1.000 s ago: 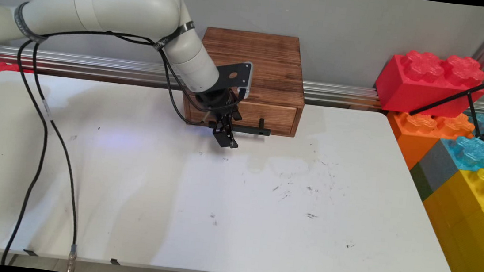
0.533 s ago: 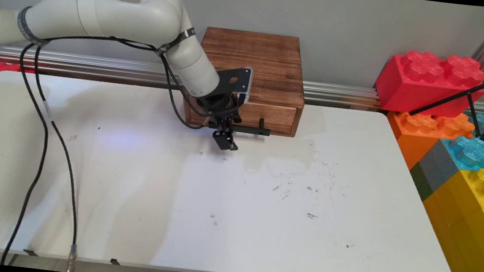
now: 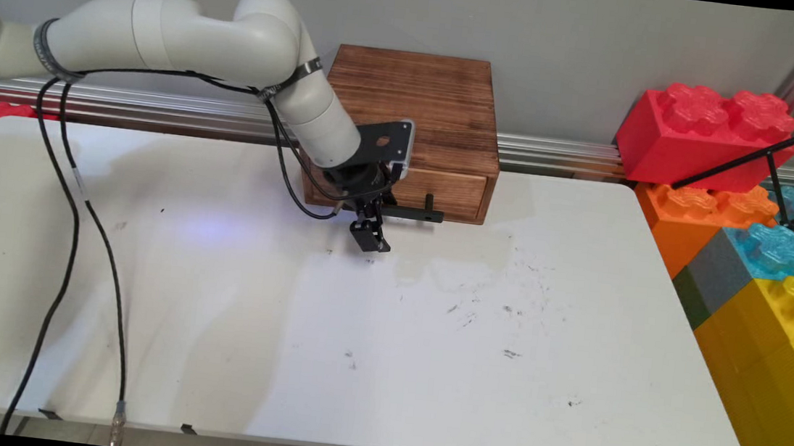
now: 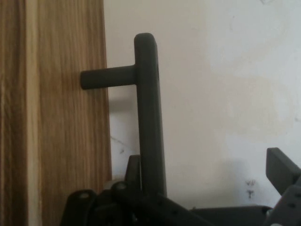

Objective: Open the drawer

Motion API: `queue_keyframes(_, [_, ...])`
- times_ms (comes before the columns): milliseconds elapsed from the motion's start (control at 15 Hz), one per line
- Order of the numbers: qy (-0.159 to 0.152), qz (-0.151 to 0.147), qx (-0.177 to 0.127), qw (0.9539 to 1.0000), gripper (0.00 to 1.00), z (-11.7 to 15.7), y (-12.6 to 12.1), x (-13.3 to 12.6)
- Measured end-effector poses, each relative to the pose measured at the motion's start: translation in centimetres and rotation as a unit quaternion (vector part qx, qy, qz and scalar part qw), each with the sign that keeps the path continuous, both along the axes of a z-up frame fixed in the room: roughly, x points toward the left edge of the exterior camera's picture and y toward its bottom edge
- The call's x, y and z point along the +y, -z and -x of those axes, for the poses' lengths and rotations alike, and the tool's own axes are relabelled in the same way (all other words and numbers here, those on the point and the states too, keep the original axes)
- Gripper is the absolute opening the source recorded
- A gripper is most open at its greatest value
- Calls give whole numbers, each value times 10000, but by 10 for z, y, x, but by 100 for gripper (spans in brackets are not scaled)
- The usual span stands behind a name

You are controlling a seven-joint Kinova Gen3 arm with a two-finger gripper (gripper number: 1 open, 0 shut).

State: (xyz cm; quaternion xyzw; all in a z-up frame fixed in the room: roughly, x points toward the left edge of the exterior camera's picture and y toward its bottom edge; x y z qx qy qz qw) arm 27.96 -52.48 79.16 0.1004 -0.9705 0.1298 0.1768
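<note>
A brown wooden box [image 3: 414, 101] stands at the table's far edge, its drawer [image 3: 444, 191] facing the near side. A black bar handle [image 3: 412, 213] stands off the drawer front on short posts. My gripper [image 3: 370, 239] hangs at the handle's left end, low over the white table [image 3: 426, 371]. In the hand view the handle [image 4: 149, 117] runs up the picture between my fingers, close to the left finger [image 4: 133, 170] and well apart from the right finger [image 4: 281, 170]. The gripper [image 4: 207, 175] is open and holds nothing. The wooden drawer front [image 4: 56, 117] fills the left side.
Large toy bricks are stacked off the table's right end: a red one [image 3: 704, 132] on top, orange [image 3: 697, 212], blue [image 3: 781, 245] and yellow [image 3: 779, 340] below. A black tripod leg [image 3: 760, 156] crosses them. Black cables [image 3: 69, 220] hang from the arm over the left side.
The arm's elbow has sunk and shifted right a little, and the gripper has dropped slightly at the handle's left end. The drawer and box have not moved.
</note>
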Motion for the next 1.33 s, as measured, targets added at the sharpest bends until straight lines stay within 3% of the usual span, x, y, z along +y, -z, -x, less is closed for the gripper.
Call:
queue_keyframes(667, [33, -27, 48, 10000, 100, 0, 8, 7])
queue_keyframes(1333, [159, -297, 199, 9992, 100, 5, 5, 48])
